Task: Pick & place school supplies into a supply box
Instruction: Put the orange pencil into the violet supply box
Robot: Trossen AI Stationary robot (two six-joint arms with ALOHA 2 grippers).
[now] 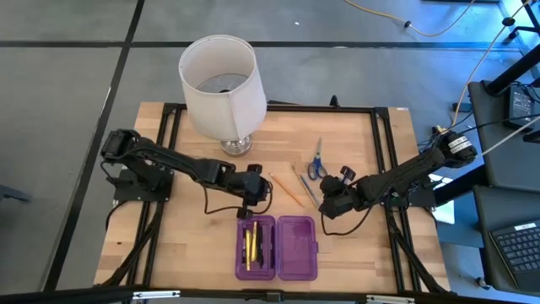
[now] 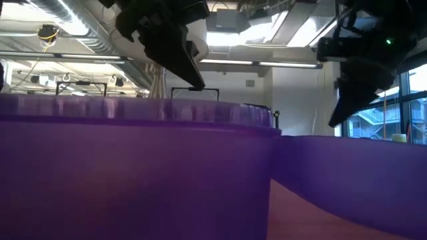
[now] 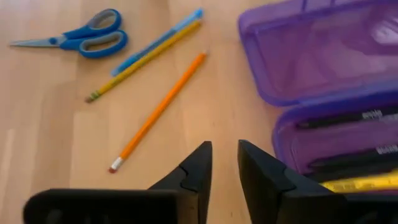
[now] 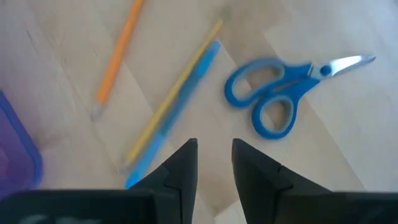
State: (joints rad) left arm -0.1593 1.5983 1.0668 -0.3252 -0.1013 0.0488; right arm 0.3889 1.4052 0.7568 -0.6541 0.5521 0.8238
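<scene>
- The supply box (image 1: 277,247) was seen as a translucent purple case lying open near the table's 6 o'clock edge, its two rounded halves side by side.
- In the half toward 9 o'clock, yellow pencils (image 1: 248,246) and dark pens (image 3: 348,118) were held; the other half (image 1: 297,247) was bare.
- An orange pencil (image 1: 287,192), a yellow pencil (image 3: 144,60) touching a blue pen (image 3: 158,41), and blue-handled scissors (image 1: 316,163) were left on the wood at 12 o'clock of the box, well apart from it.
- The left gripper (image 1: 253,203) was held just above the filled half's 12 o'clock end, fingers slightly parted, grasping nothing.
- The right gripper (image 1: 331,207) was held at 2 o'clock of the box, fingers slightly parted, empty.
- The loose pencils and blue pen were left between the two grippers.
- A white-shaded lamp (image 1: 219,89) stood at the table's 12 o'clock edge.
- Printed lettering on the pens was shown only by the left wrist view; the low view was filled by the purple walls.
</scene>
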